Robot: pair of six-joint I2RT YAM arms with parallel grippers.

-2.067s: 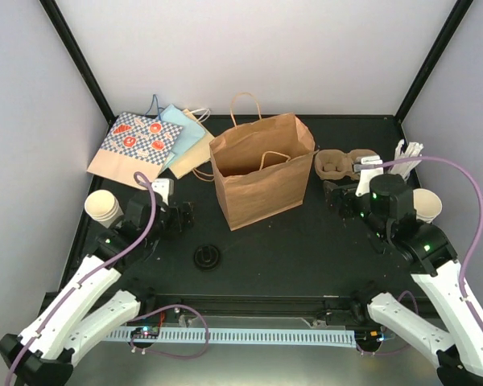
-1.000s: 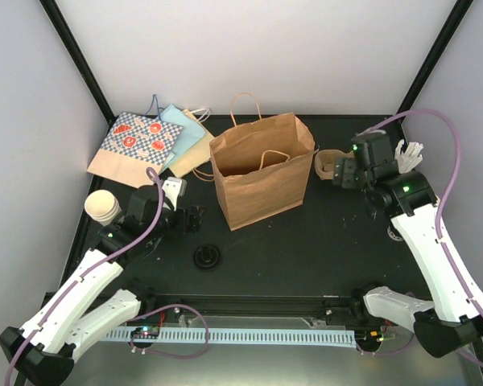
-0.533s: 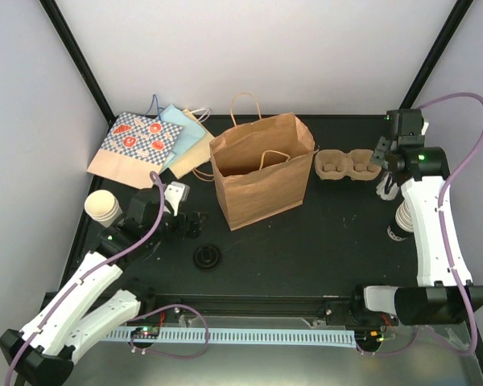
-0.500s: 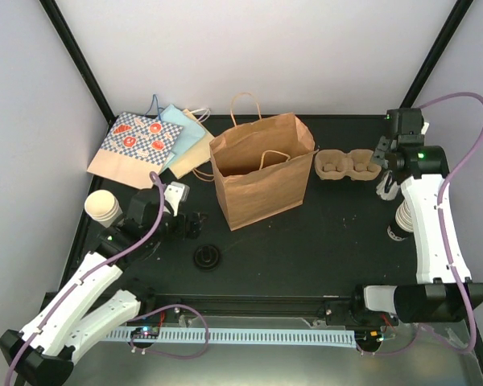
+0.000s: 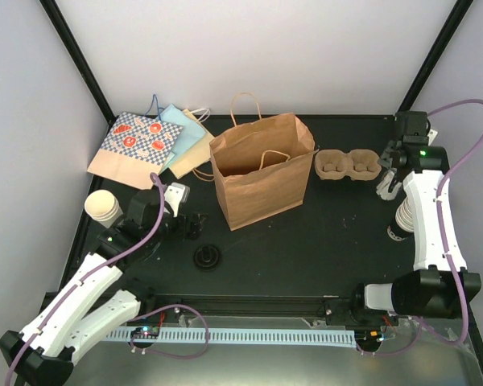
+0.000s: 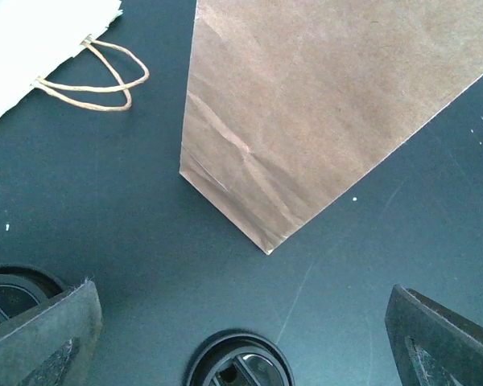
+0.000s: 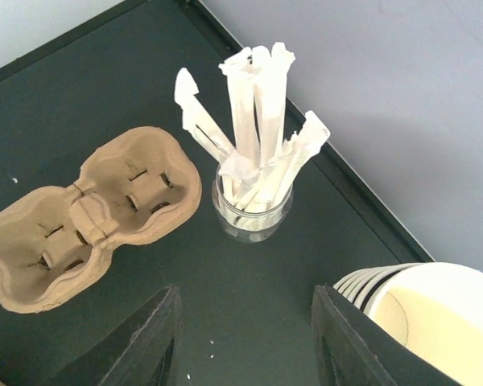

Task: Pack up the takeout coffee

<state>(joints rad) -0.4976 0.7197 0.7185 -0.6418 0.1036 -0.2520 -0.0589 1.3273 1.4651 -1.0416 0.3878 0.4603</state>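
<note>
The tan pulp cup carrier [image 5: 348, 165] [image 7: 88, 217] lies right of the brown bag with both hollows bare. Cream cup stacks stand at the left edge [image 5: 103, 207] and the right edge [image 5: 404, 219] [image 7: 435, 314]. One black lid [image 5: 207, 257] [image 6: 240, 360] lies on the mat, and a second lid [image 6: 8, 289] shows at the left wrist view's edge. My left gripper [image 5: 189, 225] [image 6: 241, 310] hangs wide open just left of the lid, holding nothing. My right gripper [image 5: 392, 163] [image 7: 245, 322] hovers at the back right, open and holding nothing, with the carrier to its left.
The brown paper bag [image 5: 262, 169] [image 6: 330, 104] stands open mid-table. A clear jar of wrapped straws [image 7: 253, 201] [image 5: 384, 186] stands just ahead of the right gripper. Flat patterned and pale bags [image 5: 149, 145] lie back left. The black frame rail [image 5: 431, 60] and the wall run close behind the right arm.
My right arm has swung from beside the carrier to the back right corner, and its jaws have narrowed. The left gripper has crept slightly right towards the lid.
</note>
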